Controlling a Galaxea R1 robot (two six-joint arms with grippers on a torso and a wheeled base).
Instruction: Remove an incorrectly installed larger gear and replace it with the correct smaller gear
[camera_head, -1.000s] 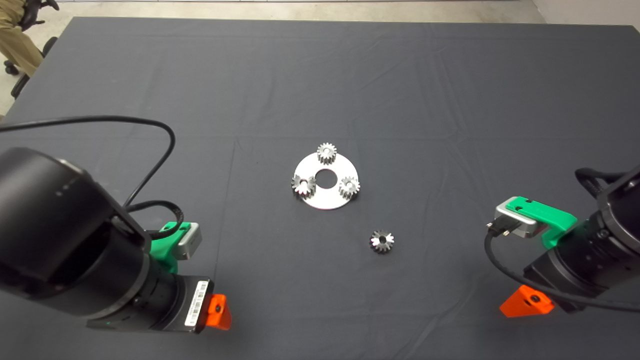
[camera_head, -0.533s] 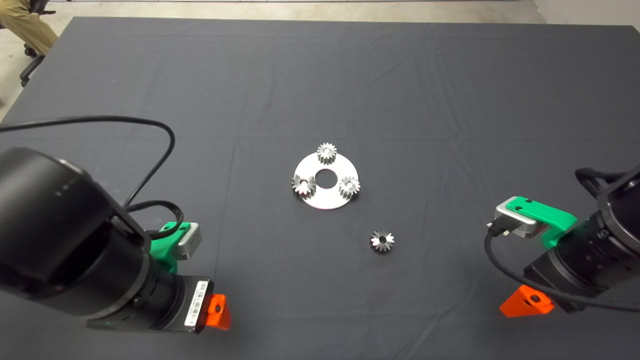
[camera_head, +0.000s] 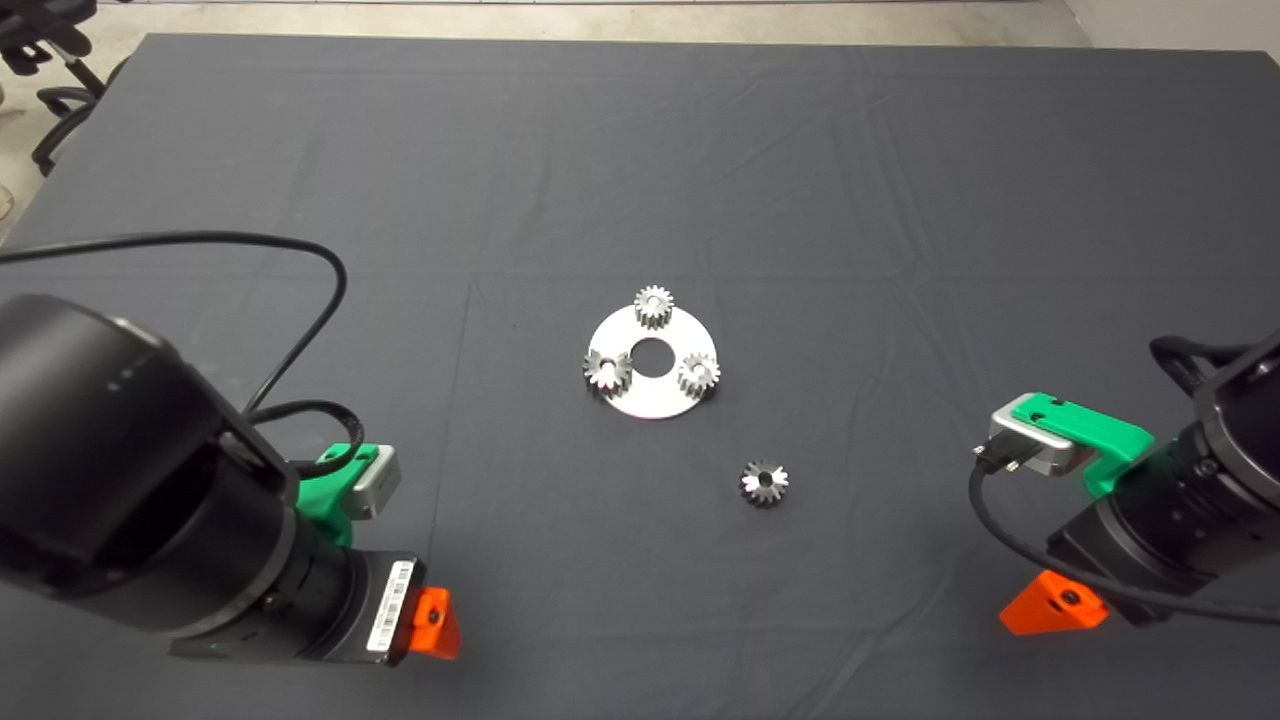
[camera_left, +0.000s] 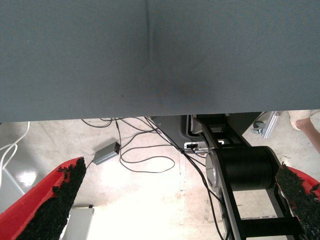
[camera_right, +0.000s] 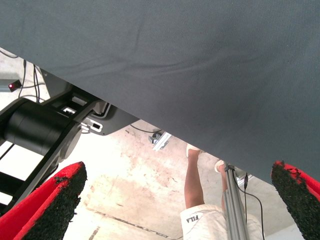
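Observation:
A round white plate (camera_head: 650, 398) with a centre hole lies mid-mat and carries three gears. The larger gear (camera_head: 607, 370) sits on its left side. Two paler small gears sit at its far side (camera_head: 653, 305) and right side (camera_head: 699, 374). The smaller gear (camera_head: 764, 482), dark grey, lies loose on the mat, nearer than the plate and to its right. My left gripper (camera_left: 180, 167) is open and empty at the mat's near left edge, one red finger (camera_head: 437, 622) showing. My right gripper (camera_right: 177, 170) is open and empty at the near right edge, one red finger (camera_head: 1050, 606) showing.
The dark mat (camera_head: 640, 150) covers the whole table. An office chair (camera_head: 55, 45) stands past its far left corner. The wrist views show the mat edge, the robot base, floor cables (camera_left: 145, 160) and a person's leg (camera_right: 192, 185).
A person's leg at the far left corner has left the view, and a chair now shows there. The left arm shifted very slightly. The gears and plate have not moved.

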